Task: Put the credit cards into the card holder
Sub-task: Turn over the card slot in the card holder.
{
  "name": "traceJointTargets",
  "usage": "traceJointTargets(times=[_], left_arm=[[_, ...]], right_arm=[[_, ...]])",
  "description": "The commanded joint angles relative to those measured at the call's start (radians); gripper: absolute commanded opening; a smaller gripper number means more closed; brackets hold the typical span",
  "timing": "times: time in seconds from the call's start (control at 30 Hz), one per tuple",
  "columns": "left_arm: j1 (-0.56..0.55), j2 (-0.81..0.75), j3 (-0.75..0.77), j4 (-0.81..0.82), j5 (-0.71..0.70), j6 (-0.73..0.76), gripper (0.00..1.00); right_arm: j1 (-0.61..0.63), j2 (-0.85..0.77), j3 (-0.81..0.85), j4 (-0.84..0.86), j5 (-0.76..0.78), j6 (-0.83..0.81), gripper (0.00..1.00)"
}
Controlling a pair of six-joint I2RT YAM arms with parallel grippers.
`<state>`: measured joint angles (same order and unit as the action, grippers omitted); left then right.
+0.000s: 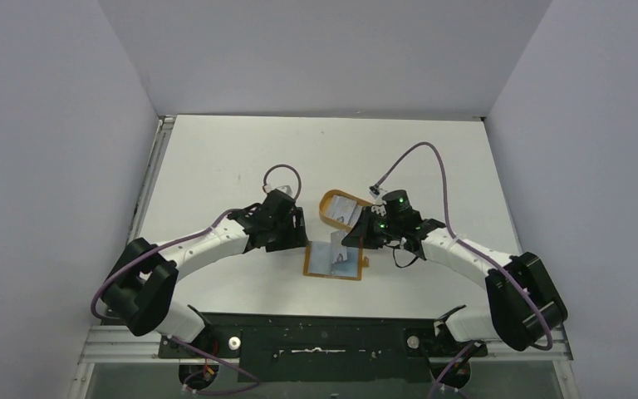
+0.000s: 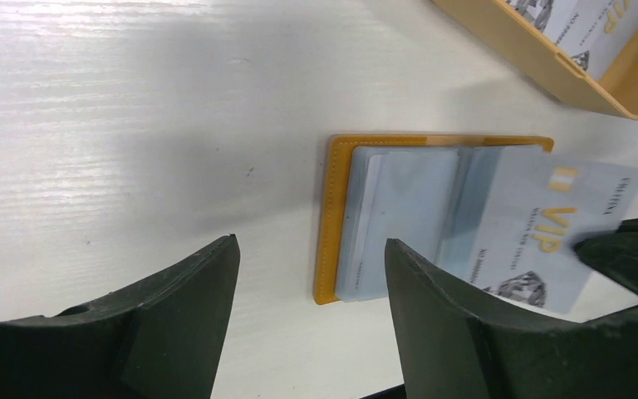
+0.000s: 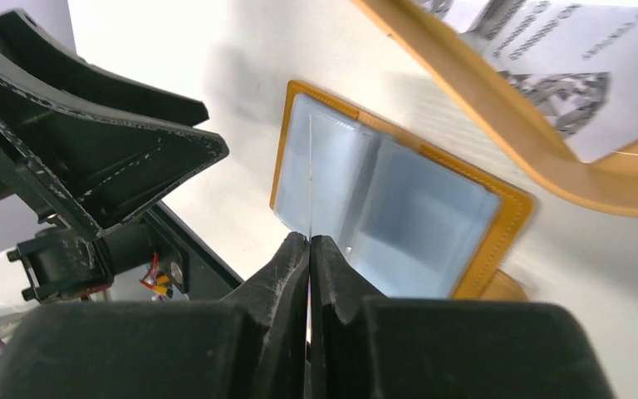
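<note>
The orange-brown card holder [image 1: 332, 270] lies open on the white table, its clear pockets [image 3: 415, 224] facing up. My right gripper [image 3: 309, 237] is shut on a pale VIP credit card [image 2: 540, 224], seen edge-on [image 3: 310, 166] in the right wrist view. That card lies slanted over the holder [image 2: 332, 216], partly over a clear pocket. At the holder's left edge my left gripper [image 2: 311, 241] stands open, with nothing held between its fingers. More credit cards [image 3: 565, 66] lie in a tan tray.
The oval tan-rimmed tray [image 1: 332, 218] stands just behind the holder, close to my right gripper [image 1: 357, 241]. My left gripper [image 1: 299, 237] is beside the holder, so both arms crowd the table's middle. Grey walls close in the left, right and far sides.
</note>
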<state>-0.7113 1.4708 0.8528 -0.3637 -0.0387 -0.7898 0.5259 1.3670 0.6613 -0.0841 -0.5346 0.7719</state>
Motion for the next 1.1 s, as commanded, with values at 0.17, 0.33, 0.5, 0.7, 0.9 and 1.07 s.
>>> traceJointTargets(times=[0.17,0.33,0.5,0.7,0.9,1.07], left_arm=[[0.006,0.027,0.042,-0.062,-0.058,-0.006,0.58],[0.006,0.082,0.052,-0.083,-0.052,-0.015,0.55],[0.007,0.125,0.054,-0.078,-0.031,-0.017,0.53],[0.006,0.146,0.052,-0.066,-0.013,-0.018,0.5],[0.004,0.156,0.052,-0.063,-0.002,-0.019,0.49],[0.005,0.153,0.052,-0.07,-0.004,-0.018,0.49]], right_arm=[[-0.052,-0.017,-0.074,0.046,-0.05,0.035,0.0],[-0.05,0.015,-0.071,0.061,-0.07,0.039,0.0],[-0.051,0.039,-0.082,0.109,-0.089,0.054,0.0],[-0.048,0.064,-0.082,0.135,-0.094,0.065,0.0],[-0.046,0.082,-0.08,0.149,-0.095,0.072,0.0],[-0.051,0.016,-0.095,0.113,-0.046,0.07,0.0]])
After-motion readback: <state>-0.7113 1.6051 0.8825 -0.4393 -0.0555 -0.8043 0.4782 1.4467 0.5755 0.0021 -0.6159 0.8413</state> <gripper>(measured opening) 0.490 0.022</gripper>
